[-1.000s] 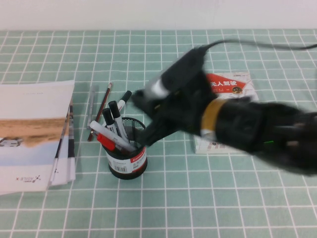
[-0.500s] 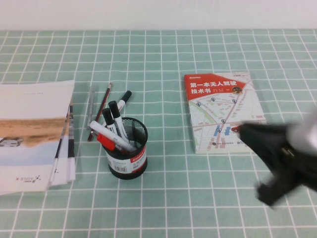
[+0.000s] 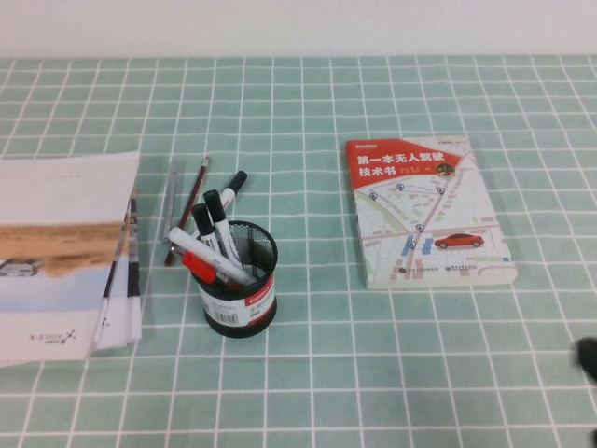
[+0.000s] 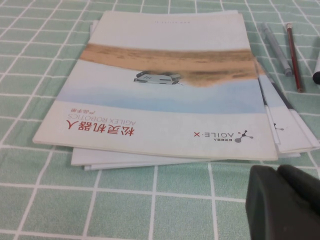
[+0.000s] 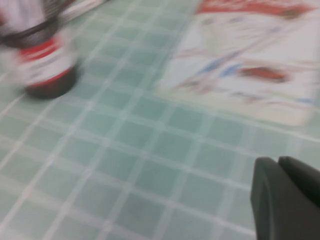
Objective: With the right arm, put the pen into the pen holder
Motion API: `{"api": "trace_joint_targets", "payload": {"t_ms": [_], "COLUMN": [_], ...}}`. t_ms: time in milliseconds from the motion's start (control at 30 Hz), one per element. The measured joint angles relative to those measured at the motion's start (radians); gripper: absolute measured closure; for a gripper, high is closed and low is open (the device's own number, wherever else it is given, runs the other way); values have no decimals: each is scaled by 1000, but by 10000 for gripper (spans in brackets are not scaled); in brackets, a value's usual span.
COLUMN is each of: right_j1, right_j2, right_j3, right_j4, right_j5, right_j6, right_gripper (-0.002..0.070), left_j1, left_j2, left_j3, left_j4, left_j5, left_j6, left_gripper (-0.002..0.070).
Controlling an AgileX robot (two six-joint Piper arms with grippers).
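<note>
Pen (image 3: 210, 256) in pen holder (image 3: 241, 301) — right gripper (image 5: 287, 200) and left gripper (image 4: 285, 202) cropped.

Even, bright light; only the right wrist view is smearing.
The pen holder (image 3: 241, 280) is casting a faint shadow; beside it in the right wrist view, the book (image 5: 250, 55) is blurring.

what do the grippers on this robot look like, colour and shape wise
Little of either shows. The left gripper, beside the brochure stack, is matte black with two rounded, blocky finger pieces side by side. The right gripper, over bare tablecloth, looks the same: black, smooth, rounded edges. No cables, labels or markings are visible.
</note>
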State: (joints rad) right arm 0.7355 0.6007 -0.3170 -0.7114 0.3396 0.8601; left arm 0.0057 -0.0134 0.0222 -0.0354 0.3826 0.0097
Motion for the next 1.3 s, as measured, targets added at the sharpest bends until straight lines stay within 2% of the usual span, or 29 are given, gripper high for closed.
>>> {"api": "trace_joint_targets", "payload": {"t_ms": [200, 400, 500, 633, 1000, 1067, 1200, 1300], "right_j1": [-302, -530, -581, -593, -593, -593, -593, -593], "right_j2": [-191, -443, -526, -602, -608, -608, -608, -608], "right_j3": [151, 318, 341, 341, 342, 342, 342, 342], "right_j4": [-15, -19, -21, -21, 21, 173, 571, 717], "right_j5": [-130, -236, -249, -236, -268, -237, -140, -68], "right_j6": [4, 4, 4, 4, -16, -174, -663, -834], "right_gripper": [695, 695, 695, 695, 695, 695, 695, 695], "left_j1": [0, 0, 0, 0, 0, 0, 0, 0], "left_j2": [0, 0, 0, 0, 0, 0, 0, 0], "left_j3": [0, 0, 0, 0, 0, 0, 0, 0], "left_j4": [0, 0, 0, 0, 0, 0, 0, 0], "left_j5": [0, 0, 0, 0, 0, 0, 0, 0], "left_j6": [0, 0, 0, 0, 0, 0, 0, 0], "left_gripper": [679, 679, 679, 679, 679, 679, 679, 679]}}
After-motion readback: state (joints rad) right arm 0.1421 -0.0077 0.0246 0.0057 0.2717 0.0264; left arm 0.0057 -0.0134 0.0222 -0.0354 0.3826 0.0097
